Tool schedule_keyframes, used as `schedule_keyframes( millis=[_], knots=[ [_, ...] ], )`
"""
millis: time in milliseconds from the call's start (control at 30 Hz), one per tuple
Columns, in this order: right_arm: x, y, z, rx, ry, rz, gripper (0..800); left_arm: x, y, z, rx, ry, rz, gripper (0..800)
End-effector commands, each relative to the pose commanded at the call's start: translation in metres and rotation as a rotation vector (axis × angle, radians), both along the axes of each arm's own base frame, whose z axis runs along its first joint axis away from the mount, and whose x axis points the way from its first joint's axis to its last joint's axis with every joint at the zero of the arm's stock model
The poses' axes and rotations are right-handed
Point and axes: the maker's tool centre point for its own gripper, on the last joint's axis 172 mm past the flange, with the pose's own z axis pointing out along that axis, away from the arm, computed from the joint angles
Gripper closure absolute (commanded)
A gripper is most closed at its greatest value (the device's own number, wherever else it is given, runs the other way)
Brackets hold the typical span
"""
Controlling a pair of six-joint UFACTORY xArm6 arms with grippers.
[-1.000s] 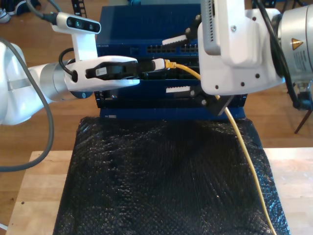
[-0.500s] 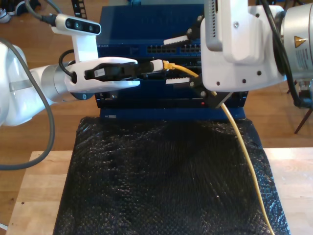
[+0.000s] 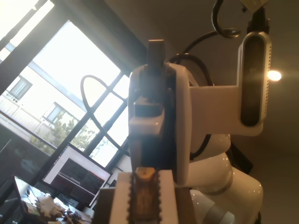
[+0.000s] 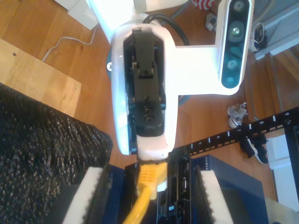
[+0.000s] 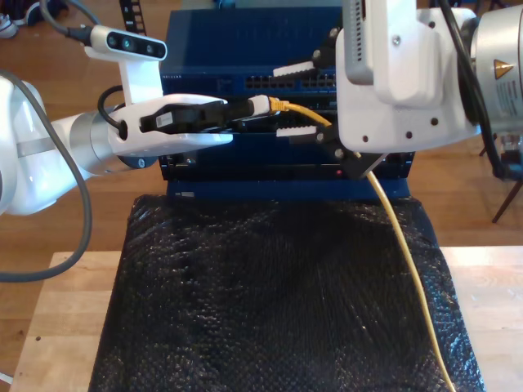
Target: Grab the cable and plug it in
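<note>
Wooden floor (image 5: pixel 73 208), big paned window (image 3: pixel 70 93), bright daylight.

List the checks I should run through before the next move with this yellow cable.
1. Plug gripped by my first gripper: ok.
2. My second gripper open, pads either side of the cable, not clamping: ok.
3. Plug seated in one of the blue switch's ports: not ok, it is held in front of them.
4. Plug lined up with a port: cannot tell.
5. Cable trailing free over the black mat: ok.
</note>
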Motion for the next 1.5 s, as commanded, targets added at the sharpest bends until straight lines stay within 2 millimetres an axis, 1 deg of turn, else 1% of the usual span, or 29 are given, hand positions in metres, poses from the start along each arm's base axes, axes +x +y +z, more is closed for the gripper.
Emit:
schedule_keyframes(
  millis=[167,233,300,767,833,1033,1500],
  knots=[
    [-0.0056,0.0068,-0.0001,-0.001,-0.001,0.02,363,-0.0012,0.0001,-0.0015,-0.003,0.008,-0.003,795],
    [-0.0056,0.0068,-0.0001,-0.001,-0.001,0.02,367,-0.0022,0.0005,-0.0012,-0.006,0.013,-0.007,795],
    [-0.0056,0.0068,-0.0001,-0.001,-0.001,0.02,392,-0.0019,0.0006,-0.0005,-0.006,0.014,-0.007,795],
    [-0.0038,0.006,0.0006,0.002,-0.004,0.013,399,-0.0045,0.0022,0.0015,-0.02,0.015,-0.021,795],
    [-0.0014,0.0047,0.0026,0.005,-0.012,0.004,425,-0.0071,0.0029,0.0028,-0.025,0.013,-0.03,795],
    [0.0006,0.0034,0.003,0.007,-0.015,-0.003,431,-0.0078,0.0031,0.0033,-0.027,0.013,-0.032,795],
    [-0.0016,0.0035,0.005,0.008,-0.018,0.0,473,-0.0068,0.0033,0.003,-0.028,0.015,-0.032,795]
  ],
)
